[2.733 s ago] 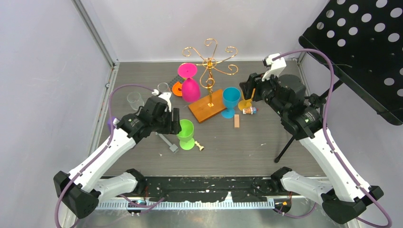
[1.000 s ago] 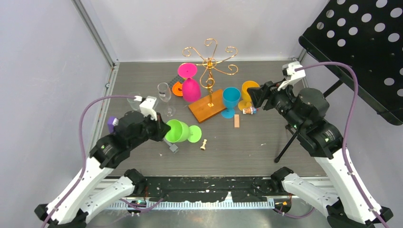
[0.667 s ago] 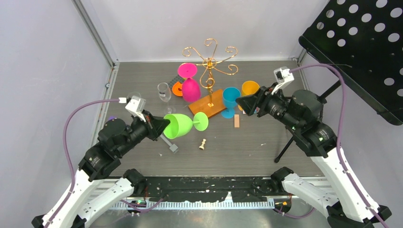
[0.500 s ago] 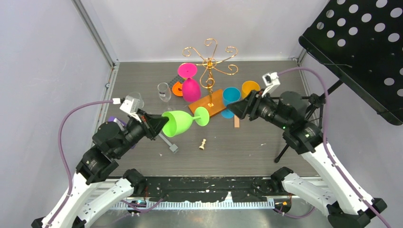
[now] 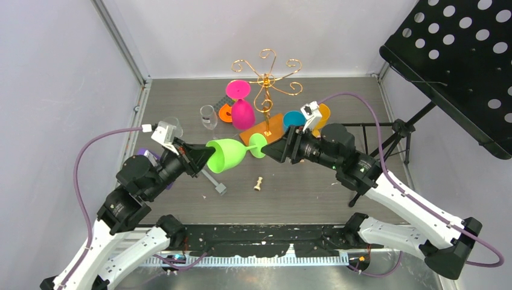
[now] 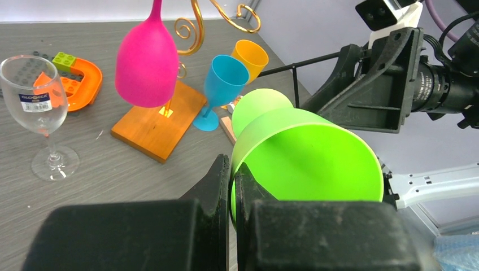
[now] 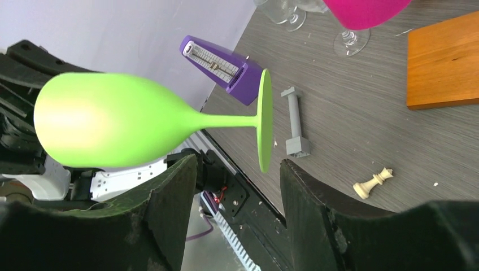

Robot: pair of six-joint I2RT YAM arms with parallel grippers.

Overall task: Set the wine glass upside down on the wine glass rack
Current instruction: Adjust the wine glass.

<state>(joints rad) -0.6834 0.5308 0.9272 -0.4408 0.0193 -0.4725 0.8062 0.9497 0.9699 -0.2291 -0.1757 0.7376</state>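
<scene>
Green plastic is what we notice first from above: the green wine glass lies horizontal in the air, its rim pinched by the left gripper, its foot pointing at the right gripper, whose jaws stand apart just beside that foot. Behind them stands the wine glass rack on its wooden base, with a pink glass hanging bowl-down from one curl and a blue glass just beside the base. A chess piece lies on the table nearer the arms.

From the left wrist we see the left gripper clamped tight on the wall of the green wine glass. Beyond it are the pink glass, the rack's base and a clear glass.

From the right wrist we see the right gripper spread wide. The foot of the green wine glass lines up with the gap; we cannot tell whether it touches either finger. A purple metronome stands behind.
</scene>
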